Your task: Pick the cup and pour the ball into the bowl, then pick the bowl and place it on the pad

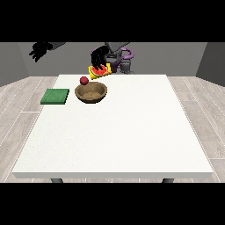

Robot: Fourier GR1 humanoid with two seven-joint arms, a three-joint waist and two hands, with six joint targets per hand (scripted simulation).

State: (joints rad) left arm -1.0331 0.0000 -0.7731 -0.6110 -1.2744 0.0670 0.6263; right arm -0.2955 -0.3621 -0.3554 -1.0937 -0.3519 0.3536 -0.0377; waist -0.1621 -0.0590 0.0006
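Front view: 1 cup, 1 ball, 1 bowl, 1 pad

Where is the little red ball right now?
In the front view, the red ball is at the far left part of the table, just beyond the brown bowl's left rim and below the tipped yellow cup.

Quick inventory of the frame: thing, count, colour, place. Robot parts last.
Table: 1, white, fills the middle of the view.
Pad: 1, green, table's left side.
Bowl: 1, brown, right of the pad.
Ball: 1, red, at the bowl's far-left rim, seemingly in the air.
Cup: 1, yellow with red inside, tipped above the bowl.
Hand at the view's right: black, holding the cup.
Hand at the view's left: black, raised off the table.
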